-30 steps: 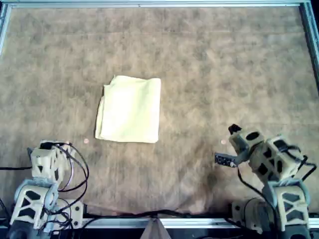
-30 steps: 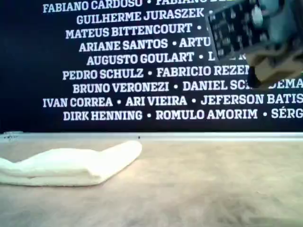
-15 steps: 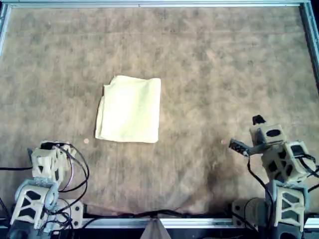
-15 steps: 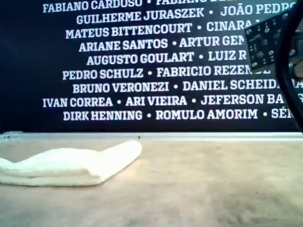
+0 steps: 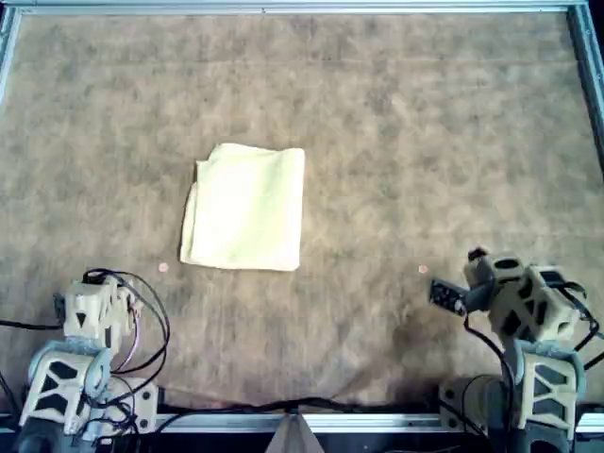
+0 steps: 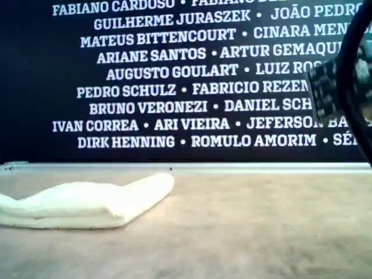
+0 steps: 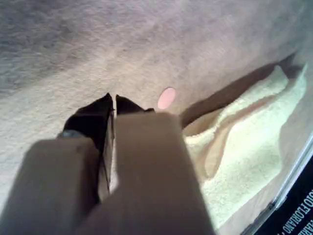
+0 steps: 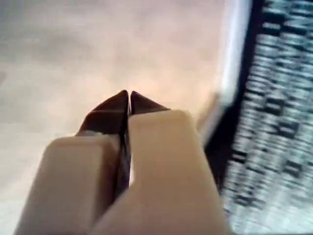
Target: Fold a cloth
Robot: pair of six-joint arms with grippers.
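Observation:
The pale yellow cloth [image 5: 245,208] lies folded into a rectangle on the brown mat, left of centre in the overhead view. In the exterior view the cloth [image 6: 87,203] is a low layered pile at the left. My left gripper [image 7: 115,100] is shut and empty, hovering over bare mat short of the cloth [image 7: 244,142]; its arm [image 5: 90,316] sits at the overhead view's lower left. My right gripper [image 8: 129,95] is shut and empty over bare mat, far from the cloth; its arm [image 5: 519,302] is at the overhead view's lower right.
The mottled brown mat [image 5: 425,123] covers the table inside a metal frame [image 5: 283,8]. Small pink dots [image 5: 163,268] [image 5: 422,270] mark the mat near each arm. A dark banner with names [image 6: 174,87] stands behind the far edge. Loose cables [image 5: 142,321] hang by the left arm.
The right arm has drawn back toward the overhead view's lower right and turned, sliding to the exterior view's right edge. The left arm shifted slightly toward the overhead view's lower edge. The cloth has not moved.

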